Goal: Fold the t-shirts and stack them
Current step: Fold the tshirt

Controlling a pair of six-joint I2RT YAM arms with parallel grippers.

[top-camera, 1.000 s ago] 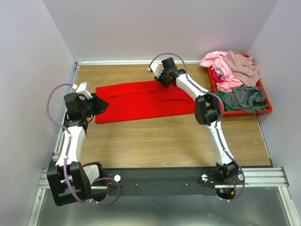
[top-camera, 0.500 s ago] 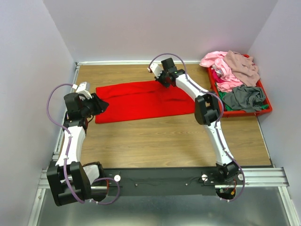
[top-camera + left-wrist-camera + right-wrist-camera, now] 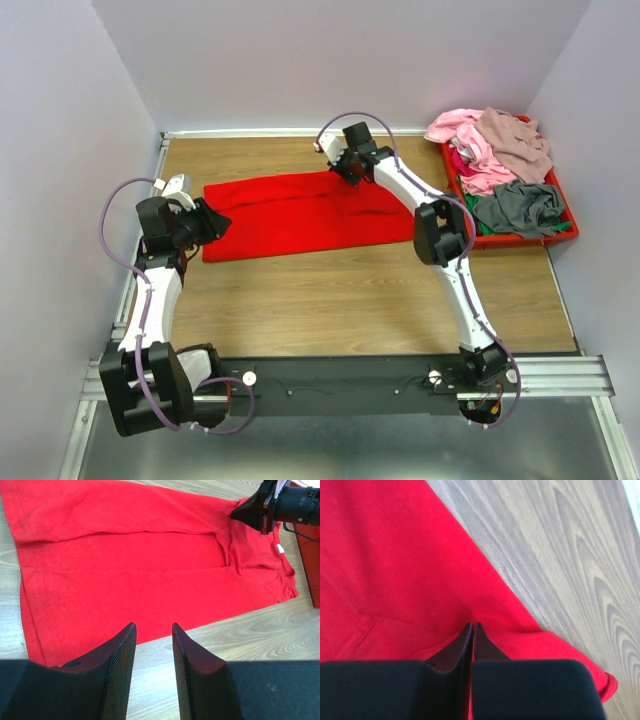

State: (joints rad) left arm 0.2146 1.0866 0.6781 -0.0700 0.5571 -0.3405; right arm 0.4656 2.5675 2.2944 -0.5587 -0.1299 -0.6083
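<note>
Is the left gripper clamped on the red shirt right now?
No: the left gripper is open and empty, over the edge of the red t-shirt.

The small white neck label [image 3: 280, 549] on the red t-shirt [image 3: 150, 570] carries no readable text

red t-shirt [image 3: 290, 215] corner hidden under right hand [image 3: 338, 172]

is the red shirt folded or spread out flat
Partly folded. The red t-shirt lies on the table as a long band, its sides turned in lengthwise, flap edges showing along the middle; no crosswise fold.
</note>
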